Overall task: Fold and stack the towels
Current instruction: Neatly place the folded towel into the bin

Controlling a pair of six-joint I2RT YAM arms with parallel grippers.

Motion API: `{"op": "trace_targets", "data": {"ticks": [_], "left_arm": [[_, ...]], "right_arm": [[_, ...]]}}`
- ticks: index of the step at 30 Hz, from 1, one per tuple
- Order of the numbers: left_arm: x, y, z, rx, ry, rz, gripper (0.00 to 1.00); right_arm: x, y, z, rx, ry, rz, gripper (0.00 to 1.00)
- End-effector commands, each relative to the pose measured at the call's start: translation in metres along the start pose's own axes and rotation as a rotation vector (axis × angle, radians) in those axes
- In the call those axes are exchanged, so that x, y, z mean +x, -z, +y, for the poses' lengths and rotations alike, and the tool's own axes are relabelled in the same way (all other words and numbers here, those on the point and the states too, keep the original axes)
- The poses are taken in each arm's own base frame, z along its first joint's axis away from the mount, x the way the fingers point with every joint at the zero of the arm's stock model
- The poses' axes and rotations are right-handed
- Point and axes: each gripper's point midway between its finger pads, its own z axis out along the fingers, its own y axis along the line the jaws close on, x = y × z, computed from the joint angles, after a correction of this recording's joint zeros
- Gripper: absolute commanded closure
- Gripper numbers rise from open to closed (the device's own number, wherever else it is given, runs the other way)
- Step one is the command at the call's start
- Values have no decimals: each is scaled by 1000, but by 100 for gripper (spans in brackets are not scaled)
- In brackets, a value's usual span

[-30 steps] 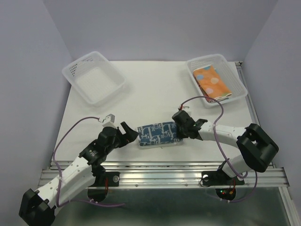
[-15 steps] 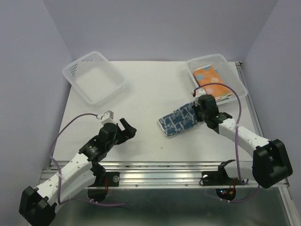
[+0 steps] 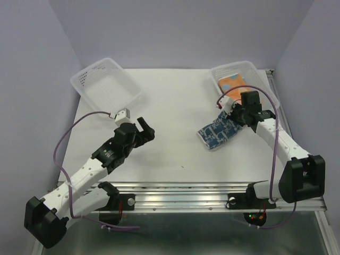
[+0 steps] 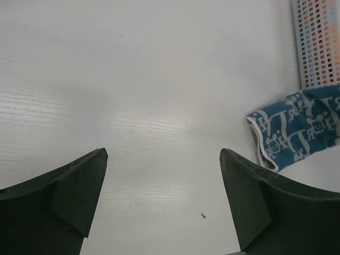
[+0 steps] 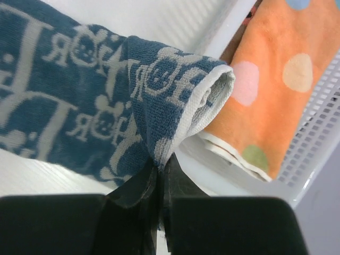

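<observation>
Blue patterned towel sits over the tabletop in your overhead view. Your right hand pinches its far end beside the basket holding the orange dotted towel. Your left hand is spread and empty. The left wrist view shows the blue towel off to its right. The right wrist view shows the jaws clenched on its folded edge.

The top external camera is looking down from above and behind the arm bases, covering the whole table. The left wrist camera is facing low across the tabletop between its own fingers. The right wrist camera is sitting very close to the blue towel, which all three views are sharing.
</observation>
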Motion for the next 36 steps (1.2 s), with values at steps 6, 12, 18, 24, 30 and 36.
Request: {"op": "trace_targets", "data": {"ticks": [6, 12, 18, 24, 30, 36], "left_arm": [[-49, -1, 0, -140, -12, -140, 1], [-57, -6, 5, -214, 0, -158, 1], [-66, -7, 9, -279, -10, -172, 1], [-71, -11, 8, -294, -14, -182, 1], [-71, -17, 10, -313, -23, -174, 1], [-75, -21, 14, -334, -26, -174, 1]], "right_arm": [[0, 47, -42, 11, 442, -20, 99], [15, 66, -82, 145, 529, -32, 99], [19, 52, -130, 302, 531, -22, 99], [-16, 49, -164, 461, 524, -172, 99], [-47, 46, -187, 533, 540, -305, 99], [-58, 36, -205, 568, 521, -351, 99]]}}
